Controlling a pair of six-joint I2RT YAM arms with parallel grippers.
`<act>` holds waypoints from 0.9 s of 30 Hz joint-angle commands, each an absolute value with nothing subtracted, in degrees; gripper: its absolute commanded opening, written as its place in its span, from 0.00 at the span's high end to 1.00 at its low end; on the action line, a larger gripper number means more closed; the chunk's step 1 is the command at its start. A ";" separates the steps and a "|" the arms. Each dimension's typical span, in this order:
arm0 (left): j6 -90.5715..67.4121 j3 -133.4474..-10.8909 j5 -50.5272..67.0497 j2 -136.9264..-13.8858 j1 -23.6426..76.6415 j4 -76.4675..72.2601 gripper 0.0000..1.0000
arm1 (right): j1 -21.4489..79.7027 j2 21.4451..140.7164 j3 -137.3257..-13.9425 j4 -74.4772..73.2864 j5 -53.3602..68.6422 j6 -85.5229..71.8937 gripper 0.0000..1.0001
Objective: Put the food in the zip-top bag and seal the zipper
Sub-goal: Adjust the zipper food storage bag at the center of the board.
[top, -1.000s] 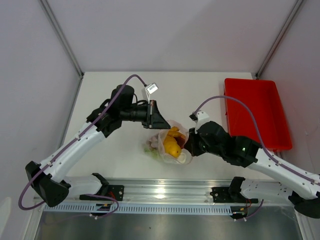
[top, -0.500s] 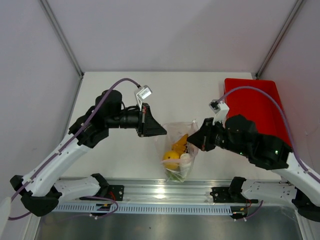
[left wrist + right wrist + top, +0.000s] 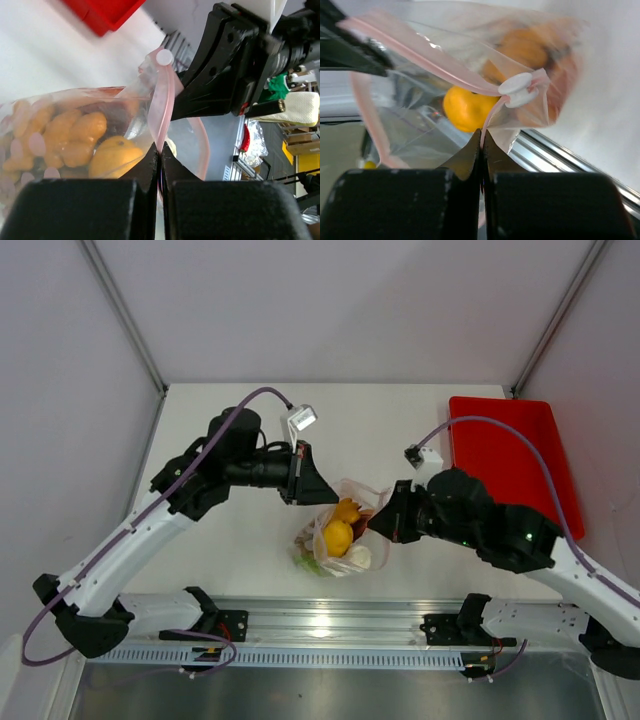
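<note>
Just past the near rail [image 3: 330, 618], your zip-top bag [image 3: 345, 550] is held up between both arms, with the lemon [image 3: 338, 537] and tan-yellow balls [image 3: 75, 135] inside. Your left gripper [image 3: 160, 156] is pinched tight on the pinkish zipper strip [image 3: 164, 107], and your right gripper [image 3: 481, 139] is clamped on that strip just below its white slider [image 3: 516, 85]. The red tray [image 3: 510, 465] sits farther back on the right.

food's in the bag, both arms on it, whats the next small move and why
Probably open the left end effector and move it toward the right end effector to regrip the zipper: both pinch it, the food sits in the bag, and it gapes unsealed.
</note>
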State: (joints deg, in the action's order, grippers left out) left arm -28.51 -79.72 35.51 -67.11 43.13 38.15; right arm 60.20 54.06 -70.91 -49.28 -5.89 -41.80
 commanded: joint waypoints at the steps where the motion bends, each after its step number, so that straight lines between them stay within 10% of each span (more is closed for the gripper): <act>1: -28.47 -82.45 39.81 -65.39 43.85 35.60 0.99 | 60.82 50.10 -76.20 -45.79 -4.22 -44.20 1.00; 18: -27.95 -74.01 34.10 -66.01 54.05 26.72 0.99 | 62.31 46.06 -63.46 -38.40 -16.43 -61.69 1.00; 27: -25.14 -73.21 31.03 -64.43 55.98 27.59 0.45 | 62.93 45.70 -66.26 -37.18 -19.95 -65.83 1.00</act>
State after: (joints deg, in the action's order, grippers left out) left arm -26.76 -73.45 32.93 -66.30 55.24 29.63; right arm 62.30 46.65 -62.74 -41.39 -16.05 -62.37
